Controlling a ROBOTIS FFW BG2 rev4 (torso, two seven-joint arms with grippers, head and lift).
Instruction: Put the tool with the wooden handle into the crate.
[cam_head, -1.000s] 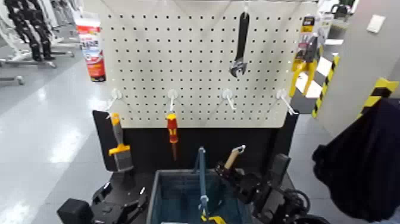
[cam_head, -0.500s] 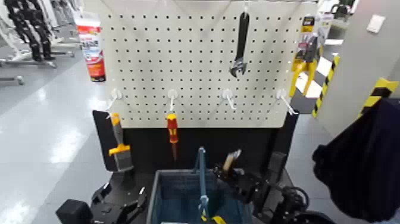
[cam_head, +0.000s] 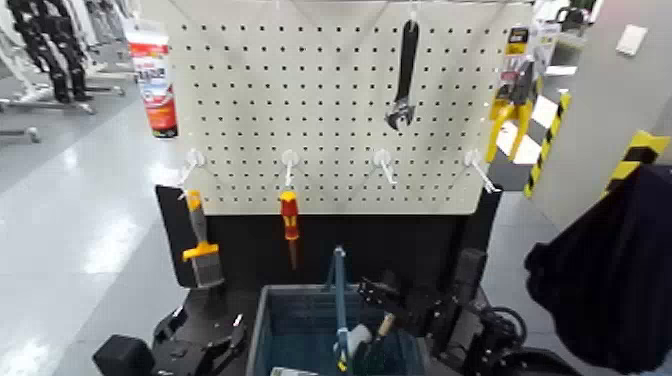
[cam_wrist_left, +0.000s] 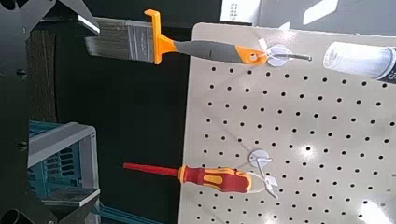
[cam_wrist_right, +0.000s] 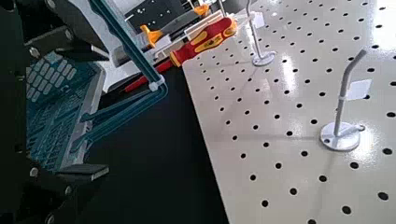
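Observation:
The crate (cam_head: 262, 330) sits low in the head view's middle, its thin blue bar handle (cam_head: 340, 290) standing up. My right gripper (cam_head: 385, 300) hangs over the crate's right side. The light wooden handle of the tool (cam_head: 383, 327) shows just below it, tilted, inside the crate; the green blade is hidden. In the right wrist view my right gripper (cam_wrist_right: 37, 112) has its fingers apart with only the crate (cam_wrist_right: 56, 103) between them. My left gripper (cam_head: 205, 335) rests open at the lower left, beside the crate (cam_wrist_left: 56, 159).
A pegboard (cam_head: 330, 110) stands behind the crate. On it hang an orange-handled paint brush (cam_head: 200, 250), a red-and-yellow screwdriver (cam_head: 289, 222), a black wrench (cam_head: 404, 75), a yellow packaged tool (cam_head: 515, 95) and a spray can (cam_head: 153, 80). A dark garment (cam_head: 610, 270) is at right.
The wooden-handled tool went from raised above the crate's back right down into the crate. My right gripper's fingers now stand apart.

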